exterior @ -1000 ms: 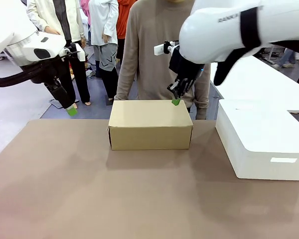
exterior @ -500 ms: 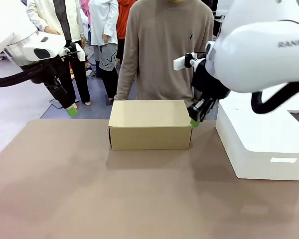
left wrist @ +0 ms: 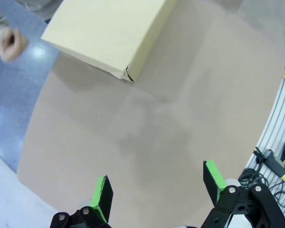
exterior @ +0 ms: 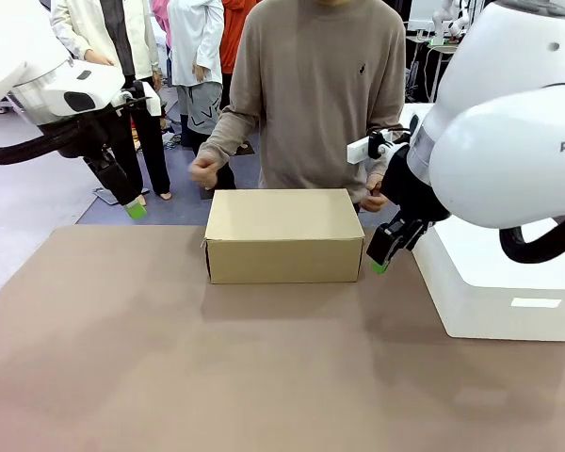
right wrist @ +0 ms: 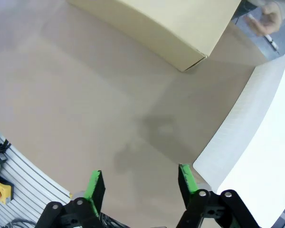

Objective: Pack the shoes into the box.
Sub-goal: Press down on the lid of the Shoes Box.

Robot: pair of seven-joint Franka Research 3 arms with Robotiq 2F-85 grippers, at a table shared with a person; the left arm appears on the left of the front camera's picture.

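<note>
looking first at the box, we see a tan cardboard shoebox sitting at the far middle of the tabletop, its lid folded flat down over the top. with the lid down we cannot see inside it, so whether the shoes lie in there is something we cannot tell; no shoes lie out on the tabletop or in anyone's grasp. judging by that, we take the packing to be at or very near its end, with at most a check of the lid left.

just beside the box's right end hangs our right tool, low and close to the tabletop, touching nothing; from its own wrist camera its green-padded fingers stand apart with bare tabletop between them. to its right sits a large white block, well clear of the box and no part of the job.

our left tool hangs high off the far left corner, well apart from the box, its fingers spread wide and empty.

beyond the box stands the person, one hand raised in a loose fist above the box's left end, the other hand near its right rear corner, neither one touching it.
</note>
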